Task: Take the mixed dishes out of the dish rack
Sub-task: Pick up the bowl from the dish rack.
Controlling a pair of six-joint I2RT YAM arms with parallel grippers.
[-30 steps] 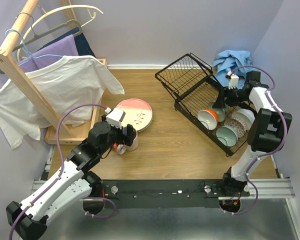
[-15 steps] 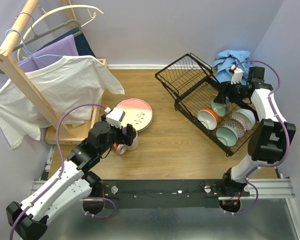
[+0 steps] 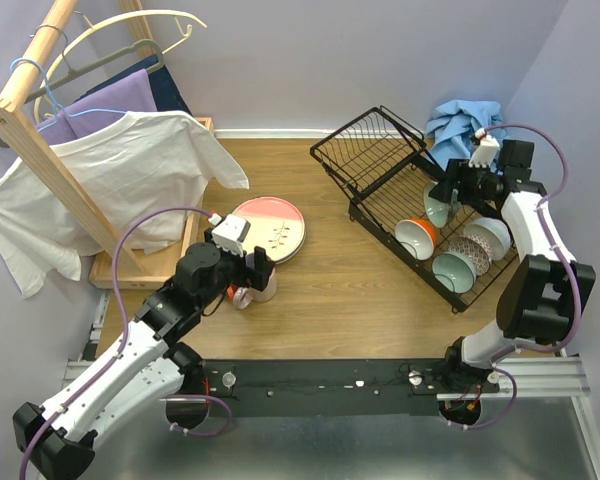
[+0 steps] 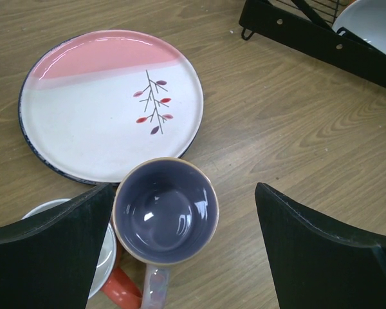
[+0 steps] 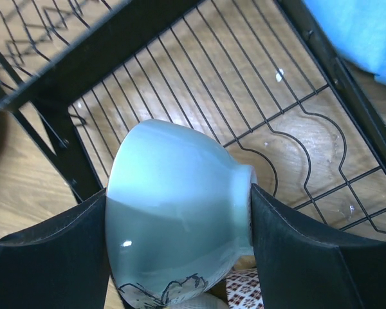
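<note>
Pale-green bowl (image 5: 180,212): glossy, dark drawing near rim.

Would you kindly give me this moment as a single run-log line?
left gripper: open over purple-inside mug | right gripper: gripping pale-green bowl at dish rack | pink-and-cream plate: out of rack

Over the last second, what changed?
The right gripper, clamped on the pale-green bowl throughout, carried it a little up and back over the rack, and its elbow swung toward the near edge. Nothing was grabbed or released. The left gripper stayed open over the mug beside the plate. The other bowls in the rack did not move.
</note>
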